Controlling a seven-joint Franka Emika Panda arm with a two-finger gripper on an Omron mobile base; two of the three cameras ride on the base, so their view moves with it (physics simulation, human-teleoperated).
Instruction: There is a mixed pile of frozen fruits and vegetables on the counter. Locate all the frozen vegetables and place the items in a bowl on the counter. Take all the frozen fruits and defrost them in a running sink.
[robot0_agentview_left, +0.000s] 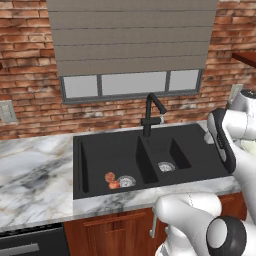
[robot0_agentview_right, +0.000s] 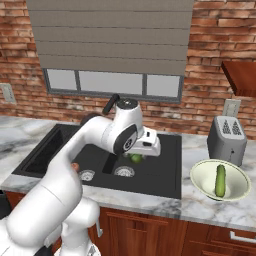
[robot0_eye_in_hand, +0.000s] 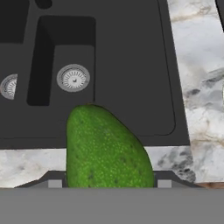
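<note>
I have the pincer (robot0_eye_in_hand: 105, 186) clamped on the bright-green avocado (robot0_eye_in_hand: 105, 148) above the sink (robot0_eye_in_hand: 131, 65) (cucumber (robot0_agentview_right: 220, 180) already bowled), next swinging it across to the bowl (robot0_agentview_right: 200, 186).

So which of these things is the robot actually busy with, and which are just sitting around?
Part of the job:
- bright-green item, held in the jaws
- two reddish fruits in the sink
- cucumber in the bowl
- counter

Just lying about:
- toaster
- wall outlet
- window blind

A bright-green bumpy vegetable (robot0_eye_in_hand: 107, 151) sits in the claw (robot0_eye_in_hand: 109, 183) above the black sink (robot0_eye_in_hand: 109, 65).
</note>
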